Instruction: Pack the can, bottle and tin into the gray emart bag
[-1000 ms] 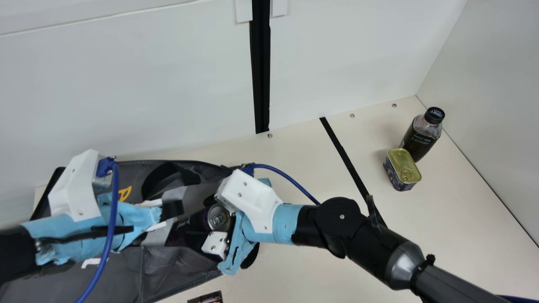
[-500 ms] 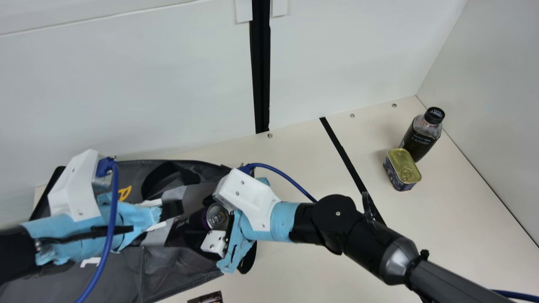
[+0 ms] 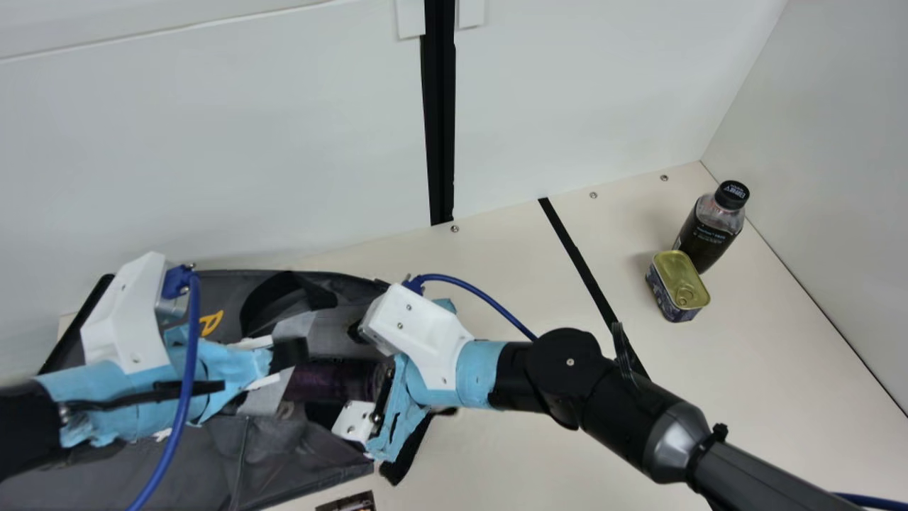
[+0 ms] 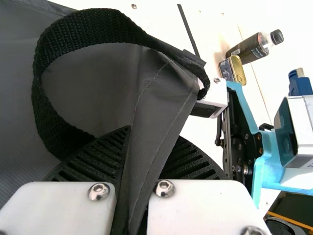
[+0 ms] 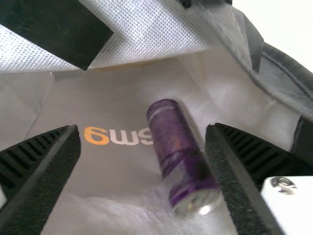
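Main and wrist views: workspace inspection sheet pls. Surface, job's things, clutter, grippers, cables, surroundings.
Surface: cream table, black tape strip across it.
Job's things: purple can on its side inside gray bag; bottle upright on the table, tin beside it.
Clutter: dark flat item, partly out of frame.
Grippers: left gripper shut on bag fabric; right gripper open over the can.
Cables: blue cable at left wrist, another at right.
Surroundings: white panels, black vertical strip.
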